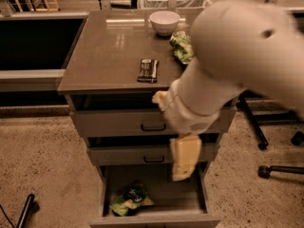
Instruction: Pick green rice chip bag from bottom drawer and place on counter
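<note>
The green rice chip bag (130, 199) lies on the base of the open bottom drawer (178, 196), at its front left. My gripper (184, 159) points down over the drawer's right half, above and to the right of the bag, not touching it. My big white arm covers the right side of the cabinet and part of the counter (109, 51).
On the counter stand a white bowl (164, 22), a paler green bag (181, 46) and a dark snack bar (148, 70). The two upper drawers (118, 123) are slightly open. Office chair legs (278, 170) stand on the floor to the right.
</note>
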`<state>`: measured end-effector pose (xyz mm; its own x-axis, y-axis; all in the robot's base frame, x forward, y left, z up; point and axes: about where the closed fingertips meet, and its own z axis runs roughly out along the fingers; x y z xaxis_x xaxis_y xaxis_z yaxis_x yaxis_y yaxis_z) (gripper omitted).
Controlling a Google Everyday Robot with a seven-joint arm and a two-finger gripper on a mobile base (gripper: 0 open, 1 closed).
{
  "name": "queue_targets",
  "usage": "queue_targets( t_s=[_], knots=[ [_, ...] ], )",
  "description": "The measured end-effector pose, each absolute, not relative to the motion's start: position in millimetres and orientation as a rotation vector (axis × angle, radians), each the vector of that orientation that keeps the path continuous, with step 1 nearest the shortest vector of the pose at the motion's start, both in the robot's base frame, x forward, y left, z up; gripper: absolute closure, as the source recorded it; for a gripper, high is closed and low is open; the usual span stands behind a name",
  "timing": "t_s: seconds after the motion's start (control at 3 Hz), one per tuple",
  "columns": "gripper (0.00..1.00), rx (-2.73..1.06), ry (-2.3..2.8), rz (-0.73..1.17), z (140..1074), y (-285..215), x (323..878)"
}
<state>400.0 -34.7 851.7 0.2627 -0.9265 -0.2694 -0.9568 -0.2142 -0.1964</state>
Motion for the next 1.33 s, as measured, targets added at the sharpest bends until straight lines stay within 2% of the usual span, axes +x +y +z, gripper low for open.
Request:
queue_targets(
  t_s=[0.67,1.33],
  knots=[
    [0.00,-2.395,1.563,0.270,661,42,395],
    [0.00,-2.337,1.527,0.264,648,56,408]
  ],
)
